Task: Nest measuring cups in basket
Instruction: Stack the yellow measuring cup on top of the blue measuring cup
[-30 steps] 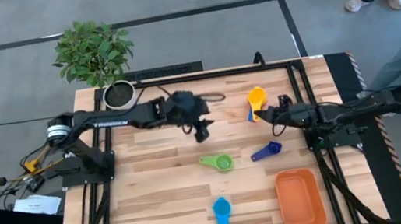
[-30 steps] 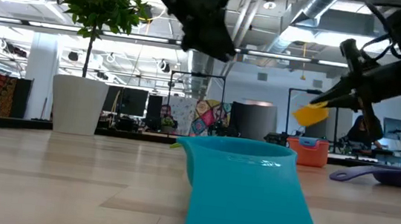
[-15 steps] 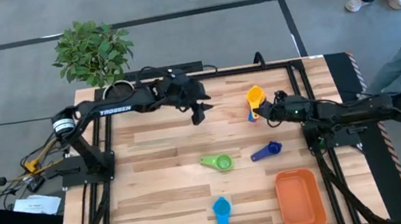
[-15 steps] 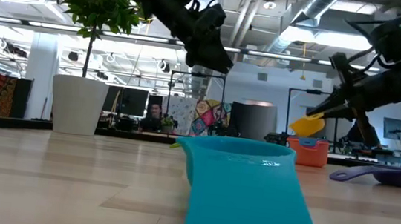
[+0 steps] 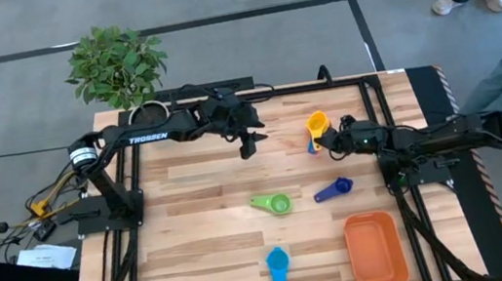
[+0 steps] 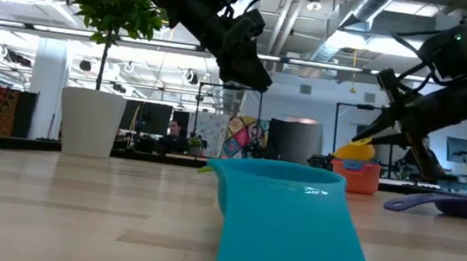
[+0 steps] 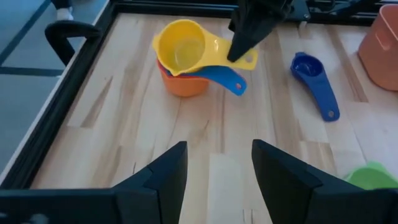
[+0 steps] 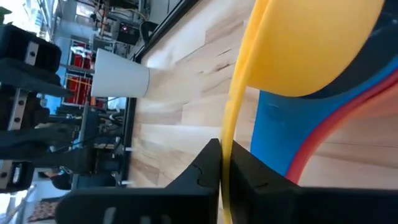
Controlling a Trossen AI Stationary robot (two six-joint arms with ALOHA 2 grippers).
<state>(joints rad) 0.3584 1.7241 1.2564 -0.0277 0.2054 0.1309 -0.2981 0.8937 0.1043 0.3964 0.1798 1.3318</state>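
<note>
A yellow measuring cup (image 7: 183, 53) sits on top of a stack of a blue cup (image 7: 217, 78) and an orange cup (image 7: 183, 86) at the table's far right. My right gripper (image 5: 330, 137) is shut on its handle. My left gripper (image 5: 250, 144) hangs open above the table's far middle with nothing between its fingers. A green cup (image 5: 273, 202), a dark blue cup (image 5: 334, 189) and a light blue cup (image 5: 278, 270) lie apart on the wood. The orange basket (image 5: 377, 250) stands at the near right. My right gripper pinches the yellow cup's flat handle (image 8: 227, 163) between its two fingers (image 7: 245, 34), edge-on in the right wrist view. The fingers come from the table's right, slanting down, across the handle. The cup's bowl (image 8: 311, 43) rests slightly tilted in the blue cup below.
A white plant pot (image 5: 149, 118) with a leafy plant stands at the far left corner. A black frame rail (image 7: 68, 93) runs along the table edge beside the stack. Bare wood lies between the stack and the green cup.
My right gripper has sunk a little with the yellow cup, whose bowl has come down onto the stack. My left gripper has swung toward the table's far edge, staying open.
</note>
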